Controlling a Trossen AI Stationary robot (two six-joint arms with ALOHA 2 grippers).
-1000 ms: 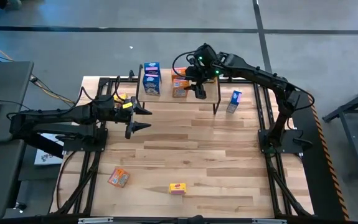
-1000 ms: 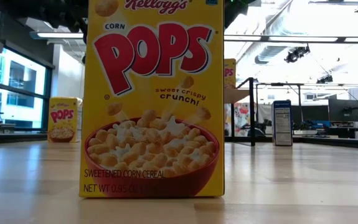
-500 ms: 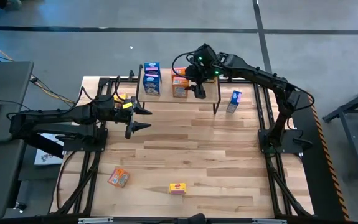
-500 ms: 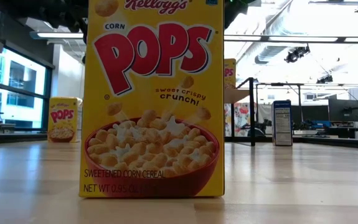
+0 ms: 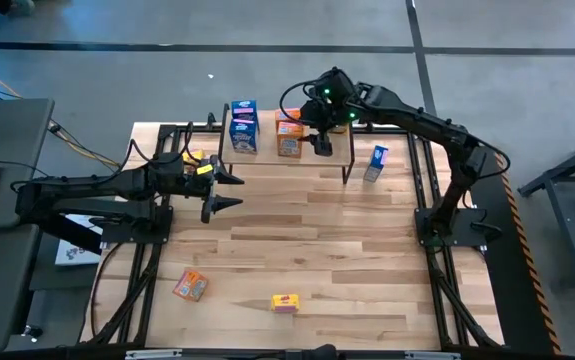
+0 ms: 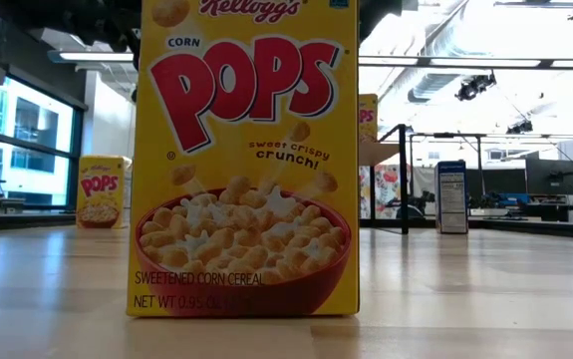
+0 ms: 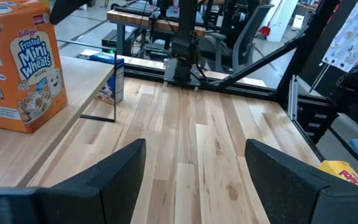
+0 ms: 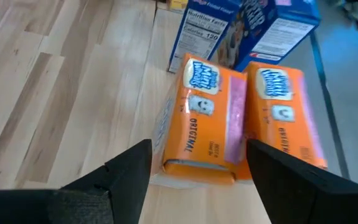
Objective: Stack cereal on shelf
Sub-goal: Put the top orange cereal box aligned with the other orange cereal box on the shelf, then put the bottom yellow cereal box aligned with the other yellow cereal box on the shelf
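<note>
The shelf [image 5: 267,150] stands at the table's far edge. Two blue cereal boxes [image 5: 243,125] and two orange ones [image 5: 289,138] stand on its plank. In the right wrist view the orange boxes [image 8: 207,118] are side by side, with the blue ones [image 8: 247,25] behind them. My right gripper [image 8: 197,149] hovers open just above the nearer orange box and touches nothing. My left gripper [image 5: 222,190] waits open over the table's left half. Loose boxes rest on the tabletop: blue [image 5: 375,162], orange [image 5: 191,285], yellow [image 5: 285,303].
Another yellow box [image 5: 195,158] lies beside the left arm. In the low view a yellow box [image 6: 246,160] stands upright close to the camera and hides the middle of the table. The shelf's black legs [image 5: 347,170] stand near the loose blue box. Bare wood lies between the shelf and the near boxes.
My right gripper has tipped up a little over the orange boxes on the shelf; the boxes have stayed where they stood.
</note>
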